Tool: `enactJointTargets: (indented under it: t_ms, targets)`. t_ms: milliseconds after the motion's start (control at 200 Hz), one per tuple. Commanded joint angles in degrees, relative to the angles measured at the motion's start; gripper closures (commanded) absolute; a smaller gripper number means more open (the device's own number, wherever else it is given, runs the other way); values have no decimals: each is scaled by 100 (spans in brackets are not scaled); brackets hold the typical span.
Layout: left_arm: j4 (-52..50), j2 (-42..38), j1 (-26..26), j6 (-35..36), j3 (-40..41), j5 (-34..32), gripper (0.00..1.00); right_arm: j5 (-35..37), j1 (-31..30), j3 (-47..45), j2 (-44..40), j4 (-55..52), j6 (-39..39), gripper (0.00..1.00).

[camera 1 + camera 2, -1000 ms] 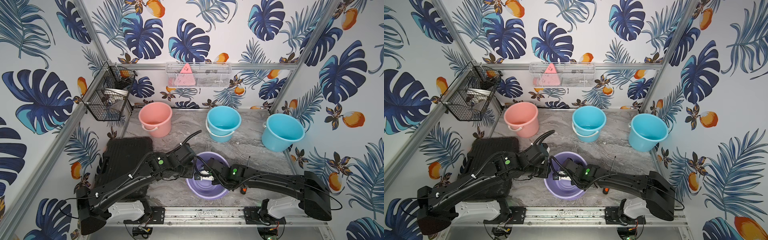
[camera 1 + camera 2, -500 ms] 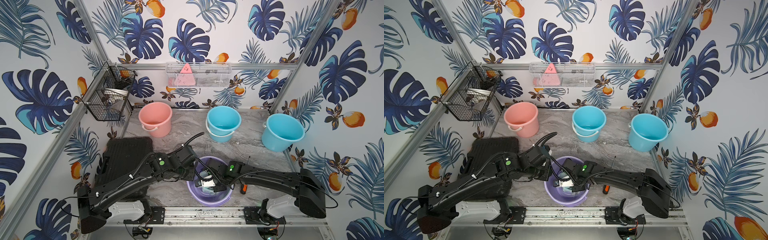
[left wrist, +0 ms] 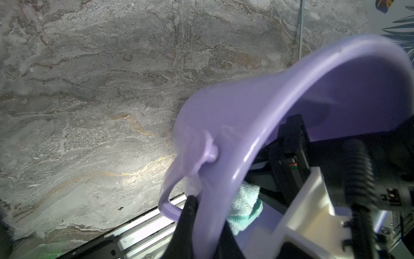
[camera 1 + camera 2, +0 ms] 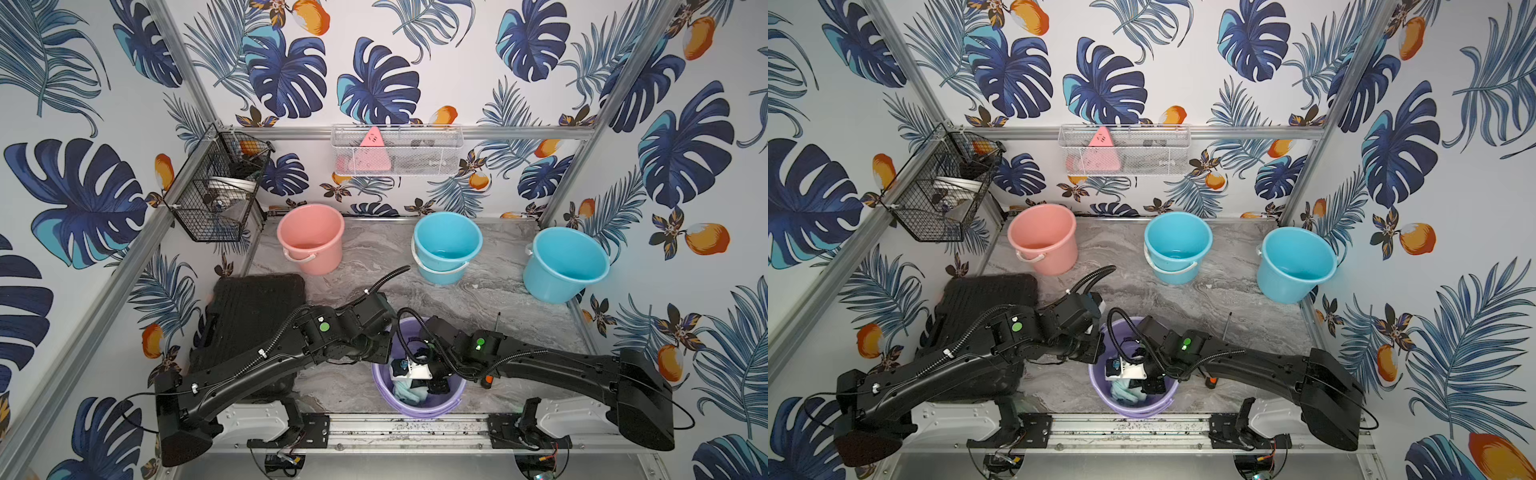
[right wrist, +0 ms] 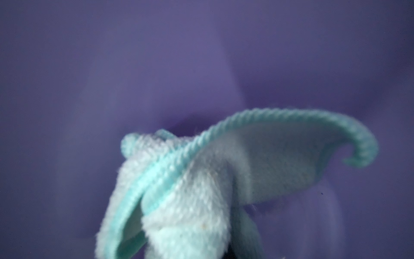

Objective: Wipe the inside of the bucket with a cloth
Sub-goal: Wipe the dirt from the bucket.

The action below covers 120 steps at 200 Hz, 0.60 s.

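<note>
Mid-wipe: right hand [image 4: 434, 384], clamped on the mint cloth [image 5: 201, 190], works inside the lilac bucket [image 3: 246, 107]; left hand [image 3: 197, 219] pinches the rim. Next: sweep the wall.

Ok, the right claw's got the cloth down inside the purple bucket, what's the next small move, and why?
Probably drag the cloth sideways along the inner wall of the purple bucket. The right claw is shut on the cloth deep inside, the cloth seems to lie close against the purple surface, and the left claw pinches the rim, so the bucket looks steadied for a stroke.
</note>
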<state>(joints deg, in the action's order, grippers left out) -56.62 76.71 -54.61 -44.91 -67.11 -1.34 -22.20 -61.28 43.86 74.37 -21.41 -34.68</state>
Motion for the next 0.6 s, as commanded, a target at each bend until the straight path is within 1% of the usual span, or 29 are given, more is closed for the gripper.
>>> enactJointTargets:
  t_ms: [0,125,280,455,595]
  targets:
    - [-3,-20,15,-106,1,-569,100,119,5,-306,-200,1163,791,100]
    - [-16,-20,12,-93,5,-595,100,895,10,-447,-476,1778,1117,100]
    - [15,-30,12,-84,58,-612,100,1450,10,-420,-933,1951,1007,100]
    - [19,-59,12,-89,75,-629,100,1935,1,-10,-1331,1362,512,100]
    - [36,-51,12,-62,75,-598,100,2367,-18,468,-1428,701,-260,100]
